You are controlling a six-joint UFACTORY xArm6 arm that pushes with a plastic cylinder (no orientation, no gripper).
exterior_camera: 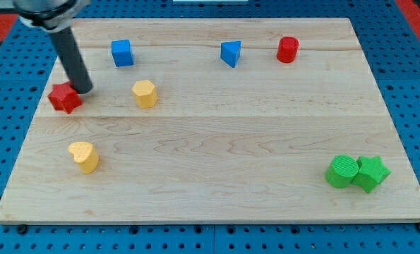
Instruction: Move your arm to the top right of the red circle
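Note:
The red circle point(287, 49), a short red cylinder, stands near the board's top edge, right of centre. My tip point(83, 89) is far from it, at the view's left, touching the upper right side of a red star point(65, 97). The dark rod rises from there to the view's top left corner. A blue triangle point(231, 53) lies just left of the red circle.
A blue cube point(122, 52) sits at the top left. A yellow hexagon point(145, 93) lies right of my tip. A yellow heart point(84, 156) is at the lower left. A green circle point(342, 171) and green star point(371, 173) touch at the lower right.

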